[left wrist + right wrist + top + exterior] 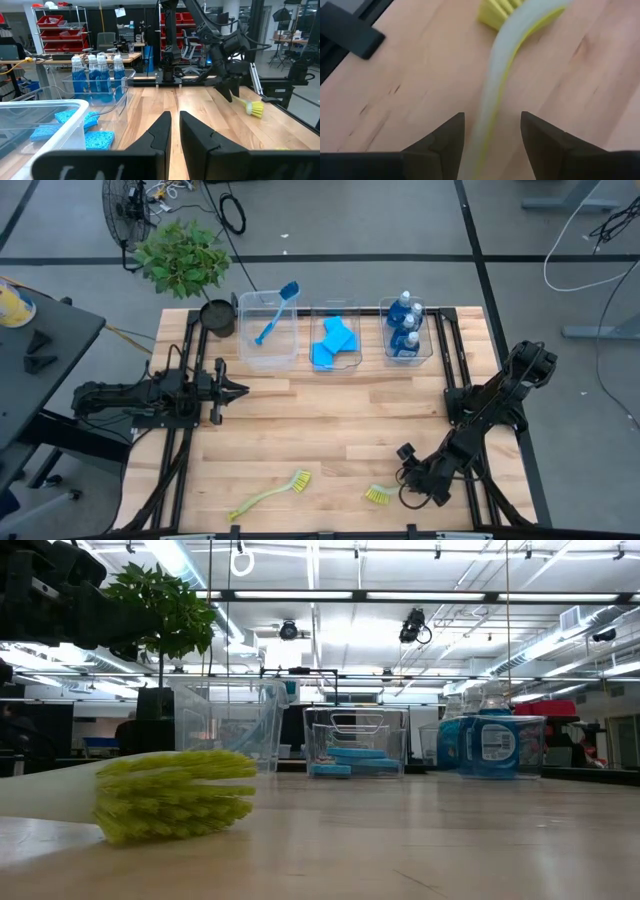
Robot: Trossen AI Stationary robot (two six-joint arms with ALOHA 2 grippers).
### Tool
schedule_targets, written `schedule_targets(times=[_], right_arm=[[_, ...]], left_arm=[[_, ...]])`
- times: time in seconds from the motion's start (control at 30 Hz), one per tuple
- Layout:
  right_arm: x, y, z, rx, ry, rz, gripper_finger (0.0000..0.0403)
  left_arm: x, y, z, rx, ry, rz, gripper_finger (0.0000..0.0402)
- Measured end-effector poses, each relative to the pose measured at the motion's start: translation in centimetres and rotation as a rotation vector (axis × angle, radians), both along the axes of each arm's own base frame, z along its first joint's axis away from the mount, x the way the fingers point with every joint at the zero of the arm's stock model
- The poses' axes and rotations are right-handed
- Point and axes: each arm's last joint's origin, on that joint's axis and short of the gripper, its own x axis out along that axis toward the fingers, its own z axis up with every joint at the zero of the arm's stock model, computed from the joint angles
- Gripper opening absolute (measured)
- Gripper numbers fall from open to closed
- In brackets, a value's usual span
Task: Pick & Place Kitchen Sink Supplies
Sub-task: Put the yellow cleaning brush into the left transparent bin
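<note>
One yellow-green brush (378, 495) lies near the table's near right corner, its pale handle (492, 95) running between my right gripper's (492, 132) open fingers, which point down on either side of it. A second yellow-green brush (270, 495) lies flat to its left; its bristle head (175, 795) shows close in the low view. The blue brush (275, 315) leans in the left clear bin, the blue sponges (335, 340) lie in the middle bin, and the blue bottles (405, 328) stand in the right bin. My left gripper (238, 390) waits shut at the table's left, above the wood.
Three clear bins (268, 355) stand in a row along the far edge. A leafy potted plant (185, 260) sits at the far left corner. Dark frame rails (450, 370) run along both sides of the table. Bare wood (330, 420) lies between the bins and the brushes.
</note>
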Motion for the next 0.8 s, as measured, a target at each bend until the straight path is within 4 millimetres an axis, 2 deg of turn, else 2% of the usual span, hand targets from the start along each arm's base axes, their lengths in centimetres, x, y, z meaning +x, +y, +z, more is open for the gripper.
schedule_targets(times=[0.3,0.8], right_arm=[[-0.14,-0.01,-0.11,0.022,0.031,0.008,0.0179],[-0.1,0.04,-0.07,0.034,0.03,-0.003,0.0065]], left_arm=[[0.0,0.0,0.0,0.0,0.0,0.0,0.0044],[0.0,0.0,0.01,0.0,0.0,0.0,0.0044]])
